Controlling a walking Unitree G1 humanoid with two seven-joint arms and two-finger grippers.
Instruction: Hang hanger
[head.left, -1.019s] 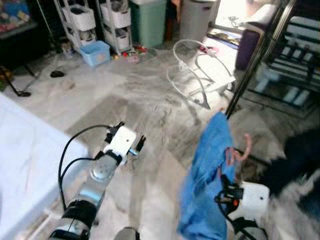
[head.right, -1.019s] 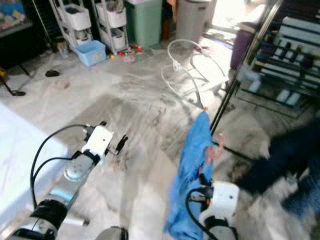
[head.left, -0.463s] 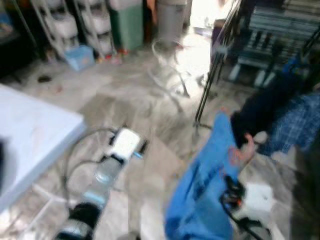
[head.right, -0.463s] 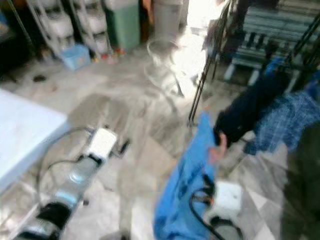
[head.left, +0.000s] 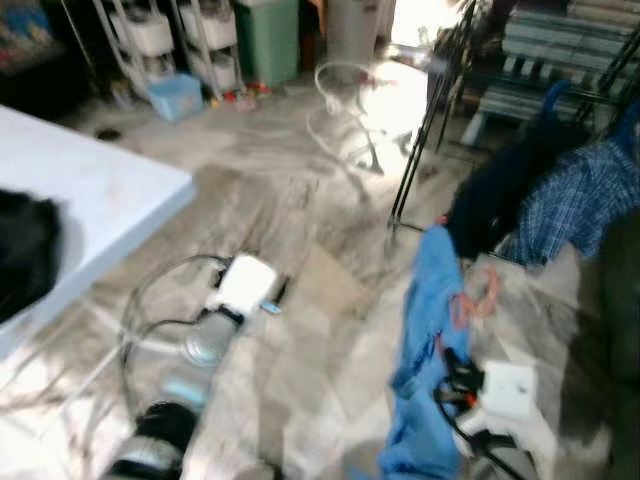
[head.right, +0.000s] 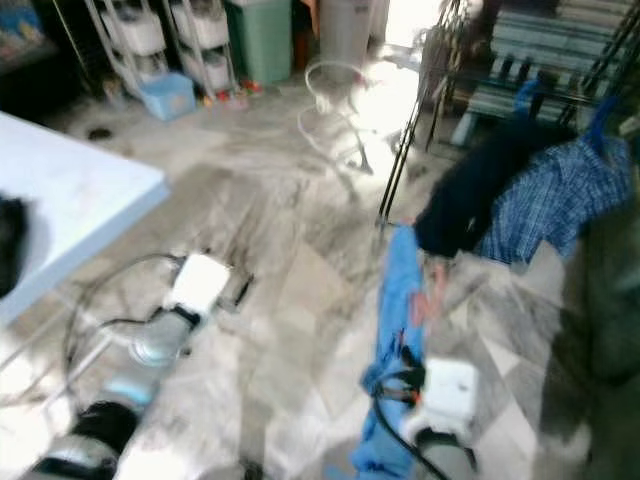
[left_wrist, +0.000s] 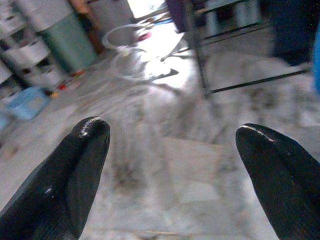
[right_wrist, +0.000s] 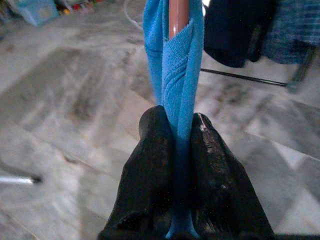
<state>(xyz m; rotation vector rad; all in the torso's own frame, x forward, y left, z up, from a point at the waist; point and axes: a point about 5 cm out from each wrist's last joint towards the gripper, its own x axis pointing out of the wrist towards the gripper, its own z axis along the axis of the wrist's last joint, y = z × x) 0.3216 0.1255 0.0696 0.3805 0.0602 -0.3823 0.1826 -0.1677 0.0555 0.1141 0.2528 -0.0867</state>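
Observation:
A pink hanger (head.left: 478, 296) carries a blue garment (head.left: 424, 340), held upright low on the right. My right gripper (right_wrist: 176, 131) is shut on the hanger through the blue cloth; its white wrist (head.left: 508, 388) sits just below. A black clothes rack (head.left: 430, 110) stands ahead on the right, with a dark garment (head.left: 500, 190) and a blue plaid shirt (head.left: 575, 205) hanging from it. My left gripper (left_wrist: 172, 150) is open over bare floor, and its arm (head.left: 215, 320) reaches forward at the lower left.
A white table (head.left: 90, 200) with a dark cloth (head.left: 25, 250) stands at the left. A white wire frame (head.left: 345, 100) lies on the marble floor ahead. Storage carts (head.left: 185, 40), a blue bin (head.left: 175, 95) and a green bin (head.left: 272, 38) line the far wall.
The view has swung right and is still moving; the rack with its hanging clothes and the table now show more fully. My right gripper keeps the hanger, and the left stays open.

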